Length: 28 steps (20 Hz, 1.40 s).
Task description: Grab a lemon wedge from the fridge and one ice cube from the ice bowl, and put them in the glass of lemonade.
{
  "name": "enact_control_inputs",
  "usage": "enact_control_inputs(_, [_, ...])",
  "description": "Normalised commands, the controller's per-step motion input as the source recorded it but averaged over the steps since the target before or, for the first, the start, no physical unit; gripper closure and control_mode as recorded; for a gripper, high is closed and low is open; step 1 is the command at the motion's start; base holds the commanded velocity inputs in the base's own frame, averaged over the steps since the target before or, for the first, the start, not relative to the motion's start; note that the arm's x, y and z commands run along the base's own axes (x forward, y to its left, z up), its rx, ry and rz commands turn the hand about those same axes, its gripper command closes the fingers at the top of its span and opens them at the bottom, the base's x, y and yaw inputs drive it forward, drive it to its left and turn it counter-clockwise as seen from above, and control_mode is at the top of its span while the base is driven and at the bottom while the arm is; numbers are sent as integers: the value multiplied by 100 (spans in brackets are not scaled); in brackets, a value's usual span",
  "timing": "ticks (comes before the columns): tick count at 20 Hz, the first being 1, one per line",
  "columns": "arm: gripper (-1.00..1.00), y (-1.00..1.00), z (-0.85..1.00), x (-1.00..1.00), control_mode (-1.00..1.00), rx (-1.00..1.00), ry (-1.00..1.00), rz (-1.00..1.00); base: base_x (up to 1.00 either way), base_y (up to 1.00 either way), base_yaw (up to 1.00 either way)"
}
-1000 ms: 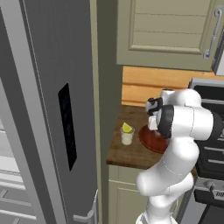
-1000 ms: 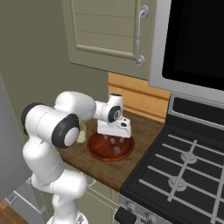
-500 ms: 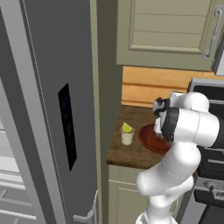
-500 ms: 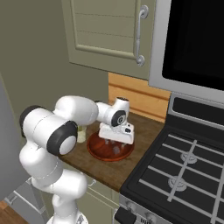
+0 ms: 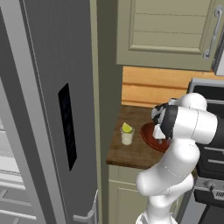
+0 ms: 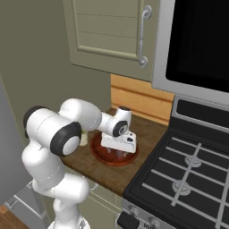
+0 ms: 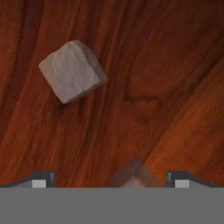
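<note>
We hover our gripper (image 7: 111, 179) wide open and empty inside the ice bowl (image 6: 99, 153), one translucent ice cube (image 7: 133, 176) lying between the fingertips, a grey cube (image 7: 72, 71) apart. The slick cube could squirt sideways on closing. The lemon wedge (image 5: 126, 127) already sits in the glass of lemonade (image 5: 127, 136).

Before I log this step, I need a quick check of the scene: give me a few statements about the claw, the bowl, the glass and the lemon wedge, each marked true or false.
1. The claw is open over the ice bowl. True.
2. The lemon wedge lies in the ice bowl. False: it sits at the mouth of the glass of lemonade.
3. An ice cube lies on the bowl's floor, clear of the fingertips. True.
4. The glass of lemonade stands on the stove. False: it stands on the wooden counter, beside the bowl.
5. The claw is holding the glass. False: it holds nothing.
</note>
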Motion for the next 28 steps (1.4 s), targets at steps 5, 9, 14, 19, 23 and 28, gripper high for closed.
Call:
enact_control_inputs(5, [-100,0,-3,0,-100,0,-3,0,0,0,0])
enact_control_inputs(9, [-100,15,0,-10,-100,0,-6,1,0,0,0])
enact_control_inputs(14, [-100,43,0,-21,-100,0,-2,1,0,0,0])
enact_control_inputs(19, [-100,35,6,-16,-100,0,-5,1,0,0,0])
enact_control_inputs(23, [-100,9,26,-4,-100,0,-12,0,0,0,0])
enact_control_inputs(28, [-100,1,3,-9,-100,0,-14,0,0,0,0])
